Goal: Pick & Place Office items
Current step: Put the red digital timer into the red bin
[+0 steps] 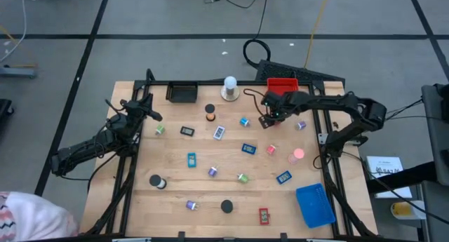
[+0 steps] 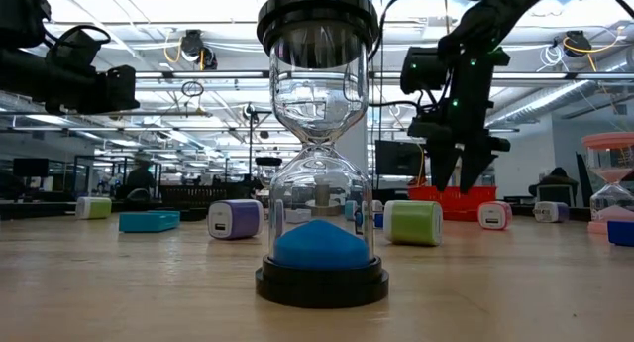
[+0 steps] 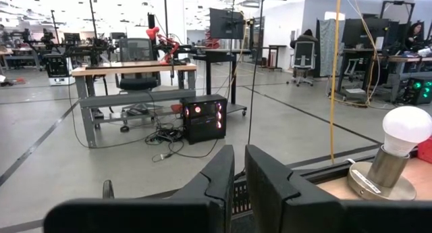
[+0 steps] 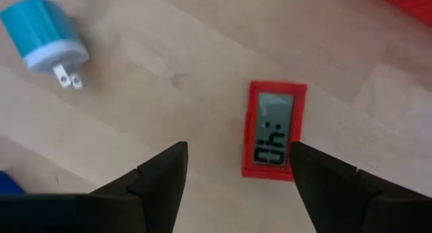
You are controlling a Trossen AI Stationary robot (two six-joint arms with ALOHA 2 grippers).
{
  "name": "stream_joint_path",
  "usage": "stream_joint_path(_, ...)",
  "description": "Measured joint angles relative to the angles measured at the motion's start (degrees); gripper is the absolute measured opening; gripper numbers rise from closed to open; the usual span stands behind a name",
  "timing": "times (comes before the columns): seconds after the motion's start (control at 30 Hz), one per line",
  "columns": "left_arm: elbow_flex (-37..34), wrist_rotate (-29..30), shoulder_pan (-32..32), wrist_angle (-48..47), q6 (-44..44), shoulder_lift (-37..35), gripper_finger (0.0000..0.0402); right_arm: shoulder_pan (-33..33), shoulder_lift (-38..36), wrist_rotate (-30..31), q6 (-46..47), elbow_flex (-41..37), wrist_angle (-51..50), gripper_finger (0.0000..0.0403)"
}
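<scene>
A: Where is the right gripper [image 1: 267,121]?
B: Upper middle of the high view, above a red clock [image 4: 273,130] lying flat on the table [image 1: 210,200], fingers spread wide, holding nothing.
A: And the left gripper [image 1: 152,114]?
B: At the table's upper-left edge, fingers nearly together, holding nothing.
A: The other office items [image 1: 217,165]?
B: Scattered across the wood; a blue-sand hourglass [image 2: 320,149] stands upright, centre of the low view.

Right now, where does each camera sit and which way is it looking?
High: overhead, straight down on table; both arms show.
Low: table height, level past hourglass; right gripper hangs open.
Left wrist: past shut left gripper, facing the room.
Right wrist: between own fingers, down on red clock.
Shared: bulb, high and left wrist.
</scene>
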State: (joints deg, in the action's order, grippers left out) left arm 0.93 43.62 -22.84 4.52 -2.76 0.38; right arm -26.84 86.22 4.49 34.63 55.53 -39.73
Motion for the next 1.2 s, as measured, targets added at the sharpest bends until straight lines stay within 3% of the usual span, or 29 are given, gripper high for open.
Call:
stream_joint_path(0.6, -0.02, -0.01, 0.01, 0.00, 0.00, -0.01, 0.0042, -2.42, 0.04, 4.42, -2.54, -0.20, 2.59, 0.0256)
stream_joint_path(1.2, -0.01, 0.00, 0.01, 0.00, 0.00, 0.00, 0.0042, -2.46, 0.04, 1.39, -1.27, -8.15, 10.40, 0.0239)
